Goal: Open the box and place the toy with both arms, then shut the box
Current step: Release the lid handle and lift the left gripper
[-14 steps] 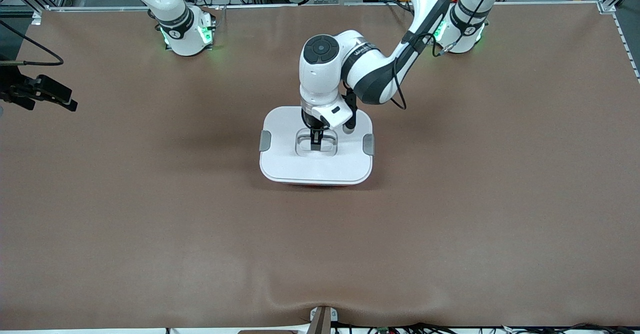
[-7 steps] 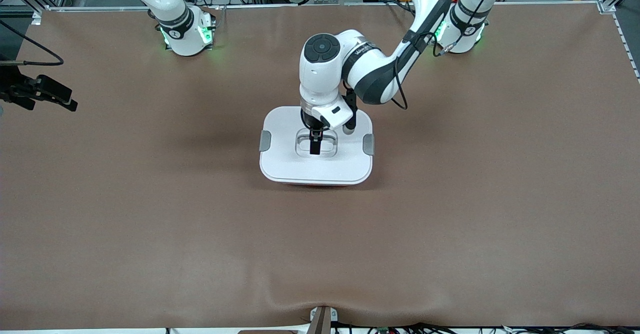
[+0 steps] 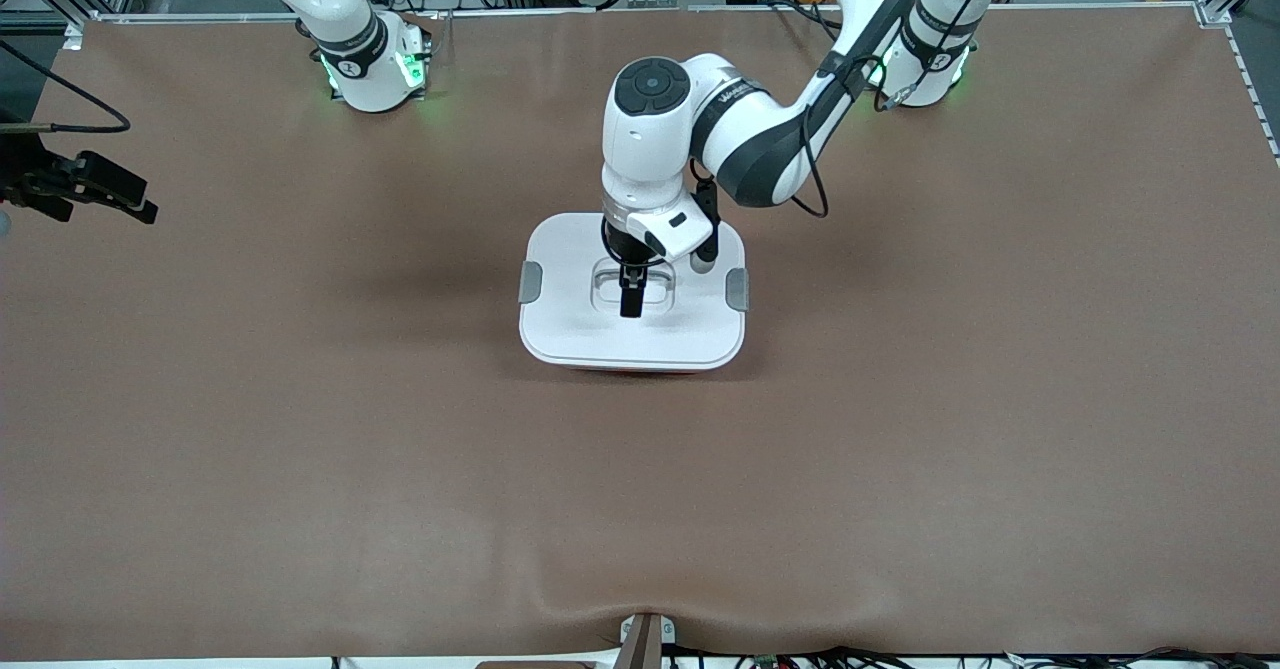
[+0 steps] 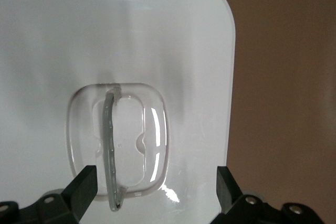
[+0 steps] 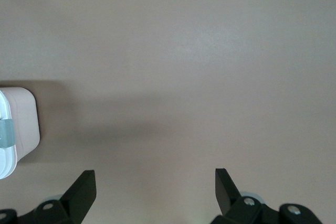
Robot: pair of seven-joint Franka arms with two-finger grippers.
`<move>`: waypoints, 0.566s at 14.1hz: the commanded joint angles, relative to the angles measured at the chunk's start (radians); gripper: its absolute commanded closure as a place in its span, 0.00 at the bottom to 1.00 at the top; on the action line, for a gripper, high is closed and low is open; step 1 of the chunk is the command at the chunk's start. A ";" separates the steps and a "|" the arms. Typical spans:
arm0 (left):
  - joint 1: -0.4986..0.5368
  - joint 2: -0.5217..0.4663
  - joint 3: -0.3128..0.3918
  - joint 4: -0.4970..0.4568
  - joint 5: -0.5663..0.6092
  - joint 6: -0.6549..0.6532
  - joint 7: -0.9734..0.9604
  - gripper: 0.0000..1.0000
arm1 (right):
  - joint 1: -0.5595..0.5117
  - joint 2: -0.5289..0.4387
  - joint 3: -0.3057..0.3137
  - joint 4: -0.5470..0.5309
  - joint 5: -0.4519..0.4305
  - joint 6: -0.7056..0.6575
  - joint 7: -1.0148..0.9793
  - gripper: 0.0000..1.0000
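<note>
The box (image 3: pixel 632 291) sits in the middle of the brown table (image 3: pixel 300 429). Its white lid (image 4: pixel 173 35) is on, with a see-through handle (image 4: pixel 111 150) in a dip on top and a grey clip (image 3: pixel 530 282) on each short side. There is lots of bare table all around the box.

The left arm bends down from its base, and the left gripper (image 3: pixel 630 301) hangs just over the handle with its fingers (image 4: pixel 81 187) wide apart. The right gripper (image 5: pixel 152 192) waits up high over bare table near the right arm's end, its fingers apart too.
</note>
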 commanded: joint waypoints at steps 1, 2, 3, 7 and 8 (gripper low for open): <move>0.024 -0.049 -0.001 -0.008 0.025 -0.049 0.060 0.00 | -0.003 0.015 0.006 0.023 -0.001 -0.006 0.010 0.00; 0.032 -0.055 -0.001 -0.008 0.026 -0.052 0.062 0.00 | -0.005 0.015 0.006 0.023 -0.001 -0.006 0.010 0.00; 0.039 -0.066 -0.001 -0.008 0.028 -0.052 0.067 0.00 | -0.007 0.015 0.006 0.024 -0.001 -0.006 0.010 0.00; 0.099 -0.113 -0.003 -0.006 0.026 -0.096 0.192 0.00 | -0.007 0.015 0.004 0.024 -0.001 -0.006 0.010 0.00; 0.119 -0.124 -0.003 -0.008 0.022 -0.100 0.226 0.00 | -0.005 0.015 0.004 0.024 -0.001 -0.006 0.010 0.00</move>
